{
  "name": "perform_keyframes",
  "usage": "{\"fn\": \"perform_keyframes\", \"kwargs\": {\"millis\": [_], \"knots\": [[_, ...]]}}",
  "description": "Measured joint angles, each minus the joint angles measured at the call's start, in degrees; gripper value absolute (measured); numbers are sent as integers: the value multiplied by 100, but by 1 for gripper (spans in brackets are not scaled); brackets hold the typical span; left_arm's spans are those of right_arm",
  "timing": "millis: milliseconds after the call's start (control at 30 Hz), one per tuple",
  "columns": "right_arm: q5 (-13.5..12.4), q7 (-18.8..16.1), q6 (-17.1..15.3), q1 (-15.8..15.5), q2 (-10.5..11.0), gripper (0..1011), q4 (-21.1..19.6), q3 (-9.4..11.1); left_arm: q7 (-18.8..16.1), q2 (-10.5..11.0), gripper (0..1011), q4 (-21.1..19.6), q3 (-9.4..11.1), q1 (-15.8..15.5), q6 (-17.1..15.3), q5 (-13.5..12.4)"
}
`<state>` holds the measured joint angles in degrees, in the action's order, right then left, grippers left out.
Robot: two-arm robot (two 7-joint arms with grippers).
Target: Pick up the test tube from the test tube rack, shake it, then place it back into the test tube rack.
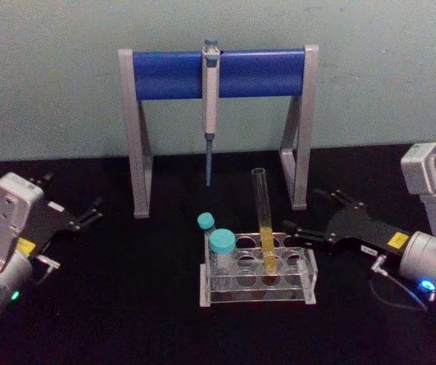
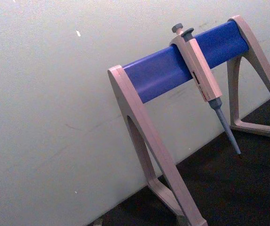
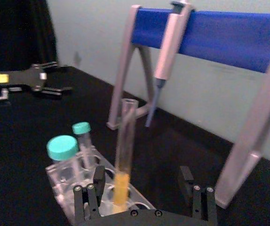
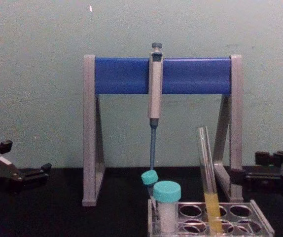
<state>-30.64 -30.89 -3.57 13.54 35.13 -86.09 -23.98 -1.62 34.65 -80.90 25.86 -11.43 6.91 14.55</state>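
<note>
Glass, thin and uncapped: we judge the test tube [image 1: 263, 217] light, stiff, slippery and breakable, and its yellow liquid could spill if it is tipped. It stands upright in the test tube rack [image 1: 306, 291], mid-counter [image 1: 112, 312] toward the front edge. We would pinch its bare upper length gently. The right gripper [image 1: 303, 212], jaws spread, sits just beside the rack on the right-edge side. The left gripper [image 3: 62, 76], also spread, is parked near the left edge. Teal-capped tubes [image 1: 222, 245] crowd one side and the pipette [image 1: 211, 114] hangs behind, so the open room is straight up.
</note>
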Motion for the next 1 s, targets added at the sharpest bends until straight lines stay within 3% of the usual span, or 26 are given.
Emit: {"fn": "perform_keyframes", "kwargs": {"millis": [333, 1000], "knots": [[-174, -631, -310, 482, -102, 1000, 338, -271, 0, 0, 1010, 1, 0, 0, 0, 0], [27, -979, -354, 1412, -489, 1000, 1289, -831, 0, 0, 1010, 0, 0, 0, 0, 0]]}}
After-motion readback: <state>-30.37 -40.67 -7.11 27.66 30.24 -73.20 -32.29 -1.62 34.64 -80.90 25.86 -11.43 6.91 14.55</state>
